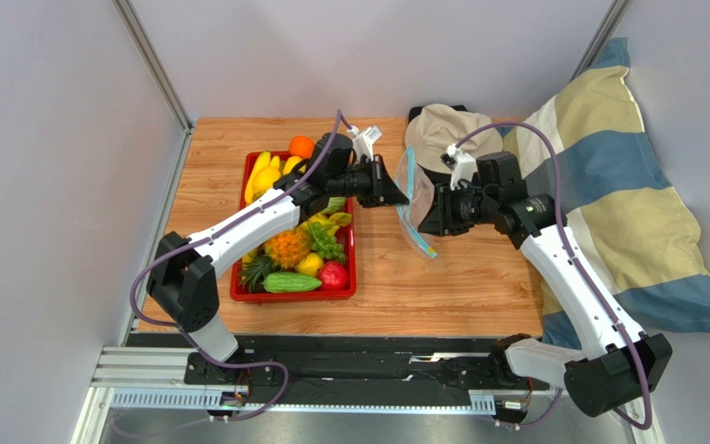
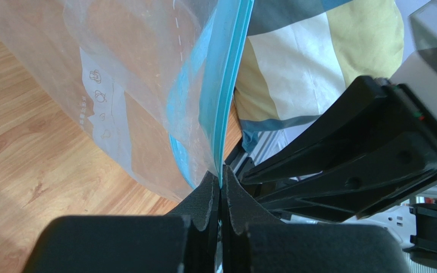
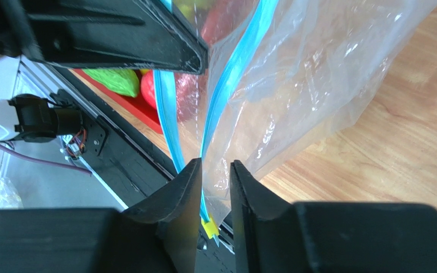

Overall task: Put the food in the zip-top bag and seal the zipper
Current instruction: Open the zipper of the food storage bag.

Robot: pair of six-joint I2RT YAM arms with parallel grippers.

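The left hand (image 2: 221,183) is pinched shut on the zipper (image 2: 226,85) of the zip-top bag (image 2: 129,79); the right hand (image 3: 215,166), slightly parted, is just short of the same strip above the tabletop (image 1: 451,277).

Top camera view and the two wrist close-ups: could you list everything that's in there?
table: one, light wood, under everything
tray: one, red, on the table's left half
toy food: a heap, count unclear, yellow, orange, green and red, in the tray
zip-top bag: one, clear, between the grippers, right of the tray
zipper: one, blue-green, along the bag's mouth
hat: one, beige, far edge, behind the bag
pillow: one, cream, blue and yellow stripes, right of the table
left gripper: black, pinched shut on the zipper
right gripper: black, fingers apart, zipper just beyond them
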